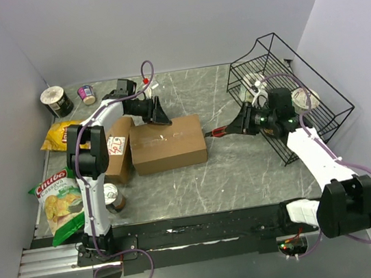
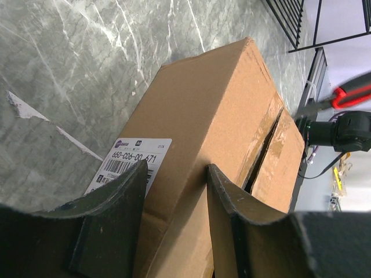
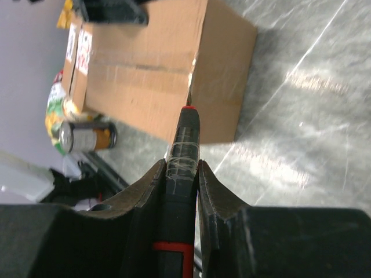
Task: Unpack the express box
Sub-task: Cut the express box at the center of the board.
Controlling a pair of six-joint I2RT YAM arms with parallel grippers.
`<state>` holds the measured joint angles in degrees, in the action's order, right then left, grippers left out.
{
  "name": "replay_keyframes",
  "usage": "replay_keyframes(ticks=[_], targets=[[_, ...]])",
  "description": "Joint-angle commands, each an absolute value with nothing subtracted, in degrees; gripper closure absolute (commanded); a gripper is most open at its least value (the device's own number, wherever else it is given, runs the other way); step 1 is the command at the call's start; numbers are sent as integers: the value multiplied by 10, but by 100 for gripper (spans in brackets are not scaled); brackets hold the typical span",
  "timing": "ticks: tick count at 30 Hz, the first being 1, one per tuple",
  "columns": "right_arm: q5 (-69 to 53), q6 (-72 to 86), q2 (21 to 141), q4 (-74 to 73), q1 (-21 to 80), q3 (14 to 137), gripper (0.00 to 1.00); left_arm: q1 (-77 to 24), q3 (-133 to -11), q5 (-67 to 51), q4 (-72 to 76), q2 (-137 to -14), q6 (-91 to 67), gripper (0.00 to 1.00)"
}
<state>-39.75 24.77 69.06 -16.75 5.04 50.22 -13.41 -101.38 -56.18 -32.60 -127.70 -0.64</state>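
The brown express box lies in the middle of the table, taped along its top. In the left wrist view the box shows a white label on one side and a dark gap along its top seam. My left gripper is shut on the box's back left edge, its fingers astride that edge. My right gripper is shut on a red and black box cutter. The cutter points its tip at the top edge of the box's right end.
A second, smaller box with a red-marked label lies against the express box's left side. A can, a green chips bag, a yellow bag and two cups are at the left. A black wire basket stands at the right.
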Motion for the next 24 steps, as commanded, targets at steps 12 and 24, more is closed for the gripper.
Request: replay_keyframes(ticks=[12, 24], targets=[[-358, 296, 707, -2, 15, 529, 100, -142, -990, -398, -330, -1317, 44, 99], [-360, 329, 756, 45, 38, 519, 100, -142, -982, -392, -331, -1307, 47, 99]])
